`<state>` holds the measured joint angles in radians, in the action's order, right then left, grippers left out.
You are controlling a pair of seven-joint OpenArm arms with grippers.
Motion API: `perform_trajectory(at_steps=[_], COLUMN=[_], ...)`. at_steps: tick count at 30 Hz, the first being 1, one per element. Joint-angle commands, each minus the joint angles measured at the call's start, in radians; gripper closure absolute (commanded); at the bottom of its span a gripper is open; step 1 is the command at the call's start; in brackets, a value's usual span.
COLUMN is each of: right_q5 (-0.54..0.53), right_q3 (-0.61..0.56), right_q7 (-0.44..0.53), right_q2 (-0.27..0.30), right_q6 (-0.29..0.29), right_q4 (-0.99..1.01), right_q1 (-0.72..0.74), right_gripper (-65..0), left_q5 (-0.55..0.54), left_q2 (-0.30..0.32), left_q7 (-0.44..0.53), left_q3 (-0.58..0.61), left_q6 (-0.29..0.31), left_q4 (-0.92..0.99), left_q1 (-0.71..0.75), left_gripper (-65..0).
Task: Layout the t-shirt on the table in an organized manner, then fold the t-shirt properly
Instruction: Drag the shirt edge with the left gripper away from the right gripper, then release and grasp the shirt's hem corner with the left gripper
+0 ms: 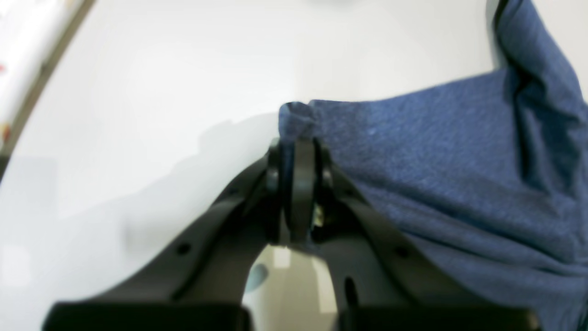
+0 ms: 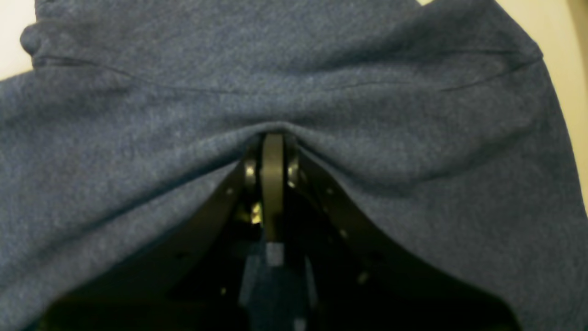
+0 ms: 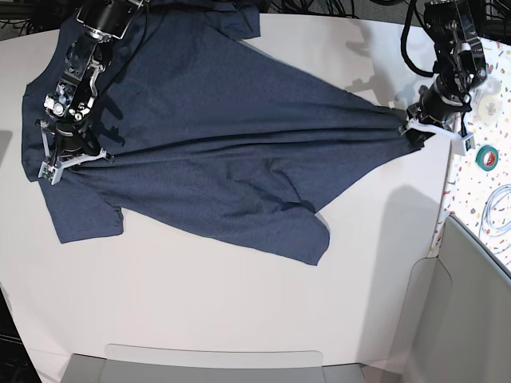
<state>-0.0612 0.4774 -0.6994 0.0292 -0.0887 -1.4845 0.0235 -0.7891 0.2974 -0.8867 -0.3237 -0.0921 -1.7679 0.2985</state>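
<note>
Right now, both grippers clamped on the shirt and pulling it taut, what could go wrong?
1. The left gripper pinches only a small corner of the t-shirt; more tension could likely pull it free.
2. That corner sits near the table edge by the speckled strip, so a released corner might drape off.
3. The right gripper has cloth bunched around it, and wrinkles run across the middle; folding now would likely trap creases.

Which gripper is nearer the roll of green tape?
Left. The left gripper, shut on the t-shirt, sits just beside the green tape; the right gripper is across the table.
</note>
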Motion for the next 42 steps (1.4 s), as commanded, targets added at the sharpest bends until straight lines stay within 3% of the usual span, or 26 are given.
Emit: perform_trajectory(at_steps=[1,12,20,25,29,32,34,36,42], right_q5=[-0.001,0.001,0.002,-0.001,-0.002,-0.002,-0.002,-0.004,-0.004], right_q3=[-0.001,-0.001,-0.001,-0.001,0.001,0.008,0.008,0.008,0.001], right_q7=[-0.045,-0.047,-0.050,-0.052,-0.050,-0.050,-0.050,-0.050,-0.049], right_q2=[-0.002,-0.004,-0.002,-0.002,-0.008,-0.012,-0.013,-0.021,-0.082], right_q6=[-0.003,-0.003,-0.003,-0.003,-0.003,-0.003,-0.003,-0.003,-0.003], right_q4=[0.003,0.069,0.068,0.043,-0.048,-0.166,-0.244,-0.308,-0.491], right_q1=[0.000,0.071,0.140,0.141,0.111,0.082,0.062,0.037,-0.073], right_gripper=[0.0,0.0,-1.0,-9.2,-9.7,-9.7,-9.7,-9.7,-9.2], left_q5=[0.001,-0.002,-0.008,-0.180,-0.468,-0.652,-0.691,-0.691,-0.602], left_q2=[0.012,0.009,0.007,0.026,0.079,0.127,0.142,0.139,0.138], left_q7=[0.021,0.016,-0.159,-0.243,-0.331,-0.337,-0.342,-0.363,-0.414], left_q3=[-0.025,-0.081,-0.084,-0.094,-0.188,-0.231,-0.228,-0.210,0.087], left_q6=[0.002,0.007,0.002,0.004,0.024,0.133,0.203,0.236,0.239], left_q4=[-0.019,-0.019,-0.020,-0.020,-0.040,-0.091,-0.105,-0.100,-0.019], left_q1=[0.011,0.087,0.077,0.075,0.077,0.074,0.023,-0.040,-0.324], left_gripper=[0.0,0.0,-20.1,-20.4,-20.2,-20.2,-18.7,-15.6,-9.2])
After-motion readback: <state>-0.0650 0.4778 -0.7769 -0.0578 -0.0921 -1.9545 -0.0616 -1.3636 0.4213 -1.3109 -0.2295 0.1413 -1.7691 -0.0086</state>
